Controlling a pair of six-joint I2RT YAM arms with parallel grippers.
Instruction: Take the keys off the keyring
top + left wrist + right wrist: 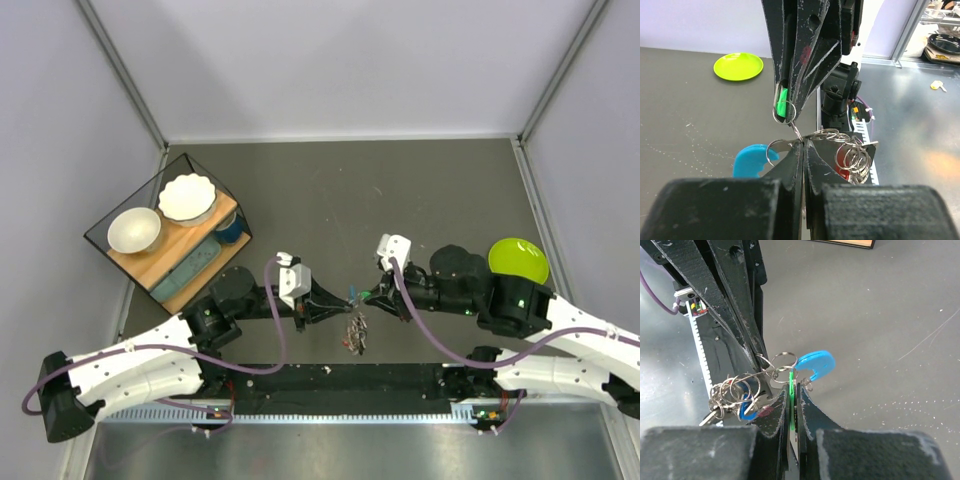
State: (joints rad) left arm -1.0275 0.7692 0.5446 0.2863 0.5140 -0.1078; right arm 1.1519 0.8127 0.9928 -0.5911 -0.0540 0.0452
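Top external view: the left gripper (344, 298) and the right gripper (369, 295) meet tip to tip above the middle of the dark table (400, 190); the keys (356, 335) hang in a bunch just below that meeting point, on the side of the arm bases; a lime-green plate (518, 260) lies at the right, beside the right arm's elbow; a wooden tray (190, 262) carrying two white bowls (134, 229) stands at the far left. Left wrist view: the left gripper's jaws are pressed together on a thin wire loop of the keyring (796, 131); the right gripper, entering from above, is clamped on the green key head (783, 107); a cyan tag (751, 160) hangs at the left on its own ring; a tangle of silver split rings (852, 152) hangs at the right. Right wrist view: the right gripper's jaws are closed with the green key head (791, 400) held edge-on between them; the cyan tag (815, 365) lies just beyond the tips; the left gripper, reaching in from the upper left, pinches a ring; the remaining rings and a blue key head (746, 410) dangle at the lower left.
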